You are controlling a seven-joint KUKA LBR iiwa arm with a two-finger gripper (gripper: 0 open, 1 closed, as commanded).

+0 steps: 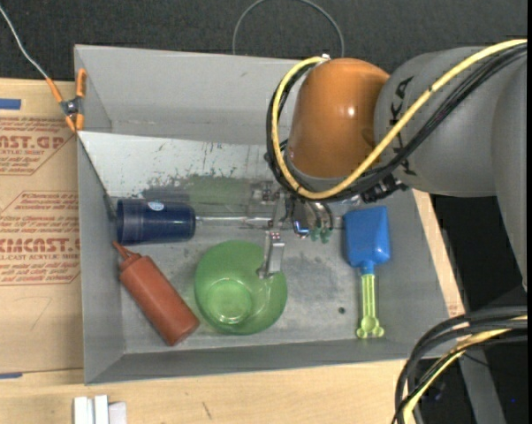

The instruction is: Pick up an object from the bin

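My gripper [271,263] hangs below the arm's wrist in the middle of the bin, its tip down at the upper right rim of a green plastic bowl [235,294]. The bowl stands upright near the bin's front wall. Whether the tip touches the rim or sits just over it I cannot tell. To the right of the gripper lies a blue scoop with a light green handle [368,254], the handle pointing toward the front wall.
A dark blue cup [154,221] lies on its side by the left wall. A red-brown squeeze bottle [155,294] lies slantwise at the front left, next to the bowl. The arm's orange cover and cables hide the bin's back right part.
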